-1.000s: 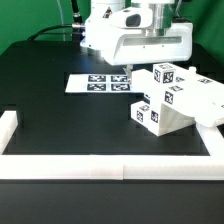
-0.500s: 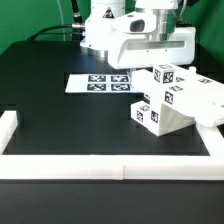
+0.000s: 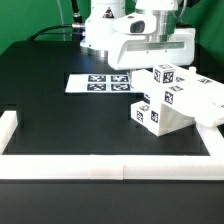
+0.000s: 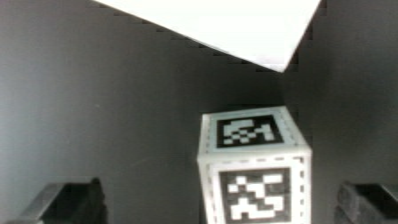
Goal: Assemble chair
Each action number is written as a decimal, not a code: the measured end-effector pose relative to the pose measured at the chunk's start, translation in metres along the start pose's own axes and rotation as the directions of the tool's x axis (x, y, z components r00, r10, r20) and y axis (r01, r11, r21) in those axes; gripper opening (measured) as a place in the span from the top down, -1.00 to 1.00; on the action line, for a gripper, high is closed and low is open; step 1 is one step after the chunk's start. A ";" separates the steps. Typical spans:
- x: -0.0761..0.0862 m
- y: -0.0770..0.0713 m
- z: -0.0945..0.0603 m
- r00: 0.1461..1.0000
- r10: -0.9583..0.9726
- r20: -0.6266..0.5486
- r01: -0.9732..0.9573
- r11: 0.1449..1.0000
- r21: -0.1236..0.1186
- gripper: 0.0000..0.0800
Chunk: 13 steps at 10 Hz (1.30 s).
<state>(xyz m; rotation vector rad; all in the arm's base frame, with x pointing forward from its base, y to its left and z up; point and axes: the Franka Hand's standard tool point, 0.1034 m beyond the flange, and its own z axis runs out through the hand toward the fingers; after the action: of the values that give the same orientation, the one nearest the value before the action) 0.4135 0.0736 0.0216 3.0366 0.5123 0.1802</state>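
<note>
The chair parts (image 3: 175,100) are chunky white blocks with black-and-white tags, joined in a cluster on the black table at the exterior view's right. My gripper (image 3: 150,62) is down low at the cluster's rear; the white hand and the parts hide its fingertips there. In the wrist view a white tagged block (image 4: 254,165) stands between my two dark fingers (image 4: 71,200), with a gap on each side. My gripper (image 4: 222,205) is open and holds nothing.
The marker board (image 3: 100,82) lies flat on the table to the exterior view's left of the chair parts. White border rails run along the front (image 3: 110,166) and the left (image 3: 8,130). A white flat surface (image 4: 214,30) shows beyond the block in the wrist view.
My gripper shifted a little toward the exterior view's right, at the rear of the chair parts, then held still. The chair parts have not moved.
</note>
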 end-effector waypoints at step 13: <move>-0.003 0.002 0.015 1.000 0.004 0.006 -0.004 1.000 -0.013 0.33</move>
<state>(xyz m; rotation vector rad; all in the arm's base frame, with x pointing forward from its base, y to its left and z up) 0.4132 0.0702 0.0062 3.0248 0.5033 0.1743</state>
